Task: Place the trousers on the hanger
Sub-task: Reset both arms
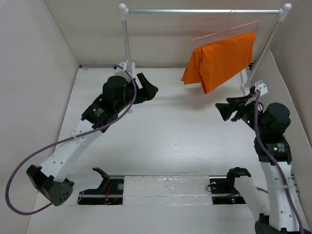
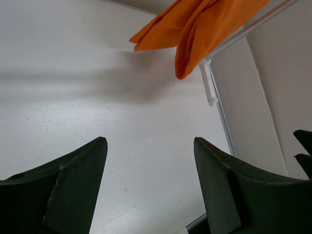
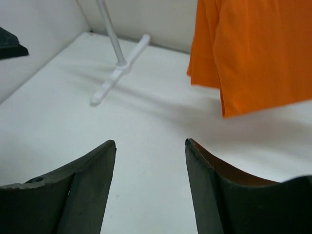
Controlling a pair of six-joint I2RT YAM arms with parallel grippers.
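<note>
The orange trousers hang folded over the bar of the pale-pink hanger, whose hook sits on the metal rail at the back right. The trousers also show in the left wrist view and the right wrist view. My left gripper is open and empty, left of the trousers and above the table. My right gripper is open and empty, just below and in front of the trousers. Neither touches the cloth.
The rail stands on white posts with white feet on the white table. Pale walls close in left, right and back. Two black holders sit at the near edge.
</note>
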